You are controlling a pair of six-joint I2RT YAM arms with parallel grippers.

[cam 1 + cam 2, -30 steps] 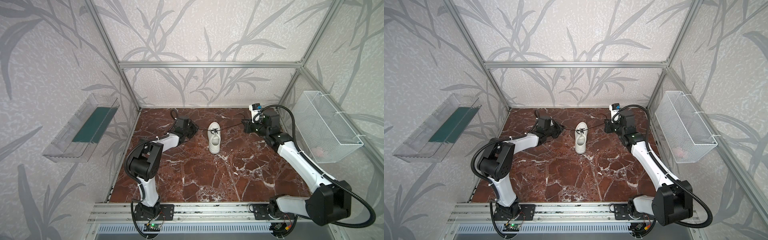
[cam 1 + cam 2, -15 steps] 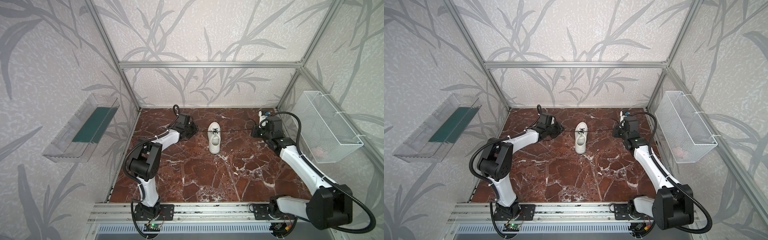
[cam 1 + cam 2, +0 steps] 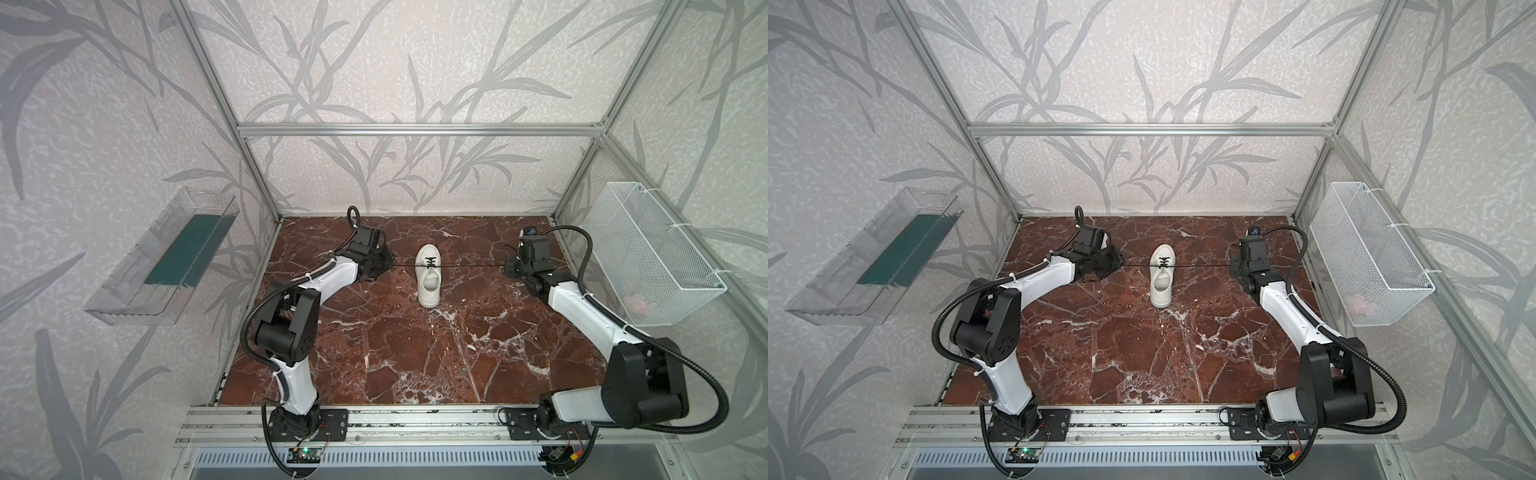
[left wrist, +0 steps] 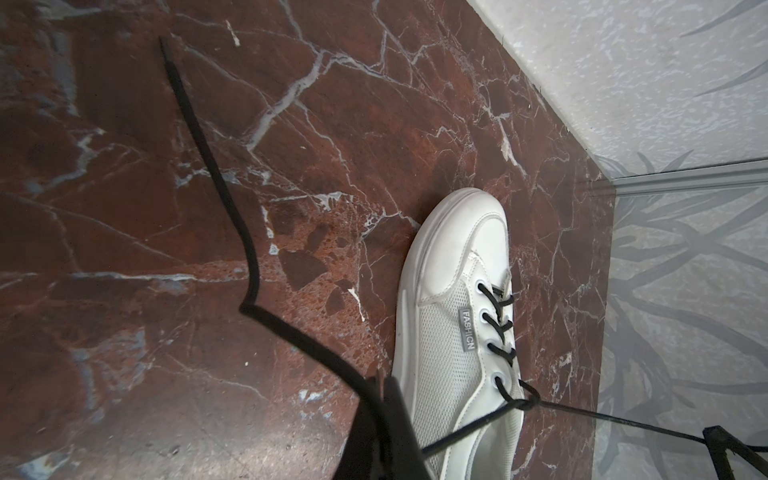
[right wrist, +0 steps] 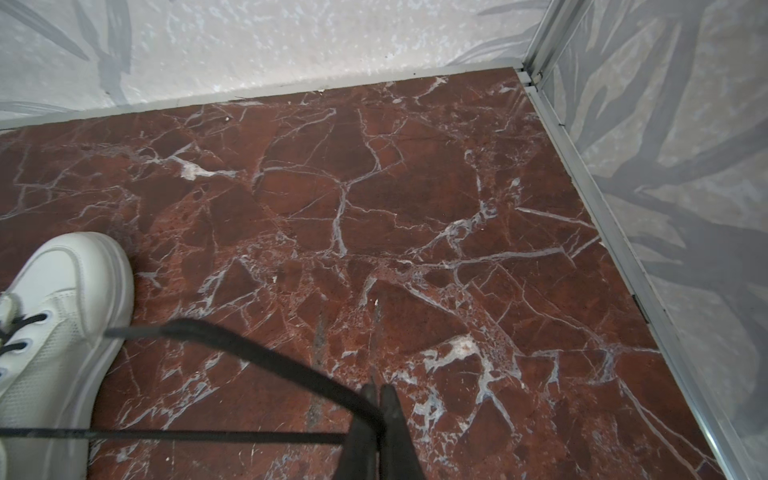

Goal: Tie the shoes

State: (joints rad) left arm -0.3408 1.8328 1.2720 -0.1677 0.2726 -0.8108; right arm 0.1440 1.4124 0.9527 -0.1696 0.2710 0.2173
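Sneaker [image 4: 453,332] tagged "FASHION", left pincer [image 4: 384,415] and right pincer [image 5: 378,419] each clenching taut lace [image 3: 469,264]

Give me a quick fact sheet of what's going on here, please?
Shoe: white sneaker, upright on the marble floor
Lace: black lace, pulled straight out to both sides
Left gripper: shut on one lace end
Right gripper: shut on the other lace end
Knot: first crossing drawn snug, no bow

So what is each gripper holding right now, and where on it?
Left gripper and right gripper each pinch one black lace partway along, tails hanging free.
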